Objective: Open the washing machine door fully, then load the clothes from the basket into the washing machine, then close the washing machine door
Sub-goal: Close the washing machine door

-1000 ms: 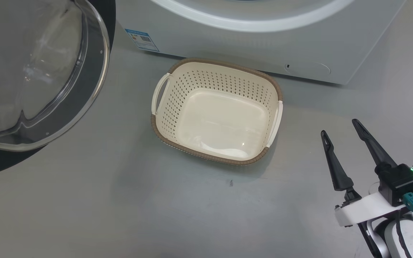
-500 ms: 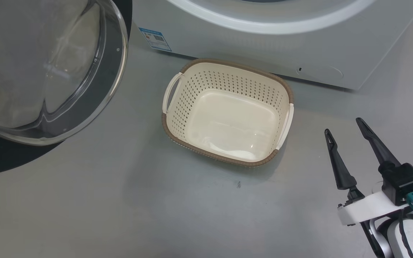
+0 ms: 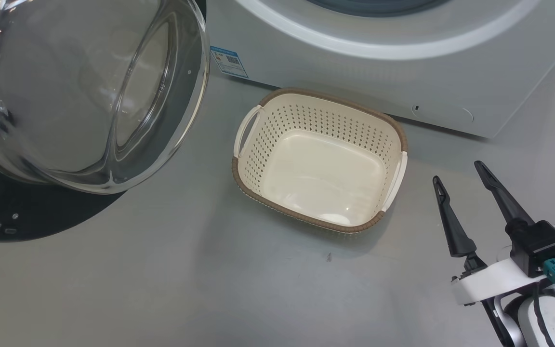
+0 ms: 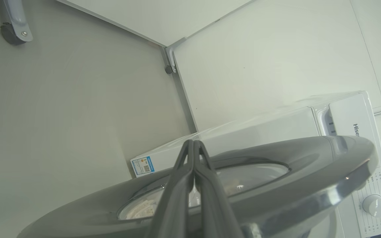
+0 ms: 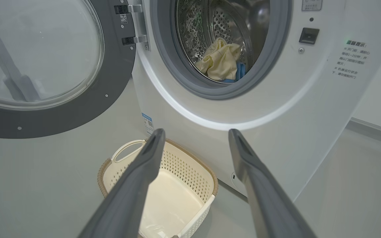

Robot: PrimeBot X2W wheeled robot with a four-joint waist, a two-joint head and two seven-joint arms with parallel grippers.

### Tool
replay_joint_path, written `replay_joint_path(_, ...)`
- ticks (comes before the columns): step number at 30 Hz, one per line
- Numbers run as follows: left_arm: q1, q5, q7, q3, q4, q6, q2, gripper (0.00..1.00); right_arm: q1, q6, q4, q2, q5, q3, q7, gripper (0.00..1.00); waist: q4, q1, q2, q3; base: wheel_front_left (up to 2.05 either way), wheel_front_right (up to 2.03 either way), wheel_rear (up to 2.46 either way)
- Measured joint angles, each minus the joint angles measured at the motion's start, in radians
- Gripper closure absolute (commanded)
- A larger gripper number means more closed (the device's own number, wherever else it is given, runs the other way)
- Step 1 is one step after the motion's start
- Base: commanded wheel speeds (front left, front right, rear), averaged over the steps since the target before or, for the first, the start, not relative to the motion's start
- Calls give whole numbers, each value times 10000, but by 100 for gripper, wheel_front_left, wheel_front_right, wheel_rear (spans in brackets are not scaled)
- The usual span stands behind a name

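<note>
Standing wide apart, the two fingers of the right gripper (image 3: 456, 172) hold nothing and hang free above the grey floor (image 3: 162, 289). The basket (image 3: 306, 218) sits on the floor just ahead of this gripper and a little to its left, not touching it. The cream bottom of the basket is bare. Beyond the basket, further ahead of the gripper, stands the washer (image 3: 354, 82), with the basket close against its white front near the blue label (image 3: 229, 60).

From the right wrist view the fingers point up toward the round opening of the washer. The clothes (image 5: 220, 61) lie inside the steel drum (image 5: 217, 23), as a pale yellow heap with a blue cuff at its right side, behind the grey gasket (image 5: 210, 91). They are well apart from the gripper, ahead of and above its fingertips.

The door (image 3: 162, 144) is swung open and stands far to the left of the right gripper, on its hinge (image 5: 137, 23) at the left edge of the opening.

The left gripper (image 4: 193, 142) has its fingers pressed together with nothing between them. In its own wrist view these fingers cross over the dark rim and the glass of the door, and the tips point toward the base of the washer. I cannot tell if they touch the door.
</note>
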Motion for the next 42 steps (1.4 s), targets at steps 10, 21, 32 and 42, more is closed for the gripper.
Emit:
replay_joint_path(10, 440, -230, 1014, -58, -619, -157, -65, 100, 32, 0, 167, 111, 75, 79, -29, 0, 110, 0, 0, -375, 0, 0, 0)
replay_joint_path(21, 1174, -502, 1912, -71, -1714, -165, -92, 100, 64, -2, 525, 523, 316, 242, -368, 0, -129, 0, 0, -933, 0, 0, 0)
replay_joint_path(32, 1839, -537, 2661, -79, -3118, -165, -305, 100, 212, -88, 794, 817, 393, 393, -652, 0, -791, 0, 0, -1368, 0, 0, 0)
replay_joint_path(42, 2287, -635, 3189, -157, -4148, -165, -594, 100, 207, -90, 917, 1028, 395, 476, -809, 0, -1462, 0, 0, -1570, 0, 0, 0)
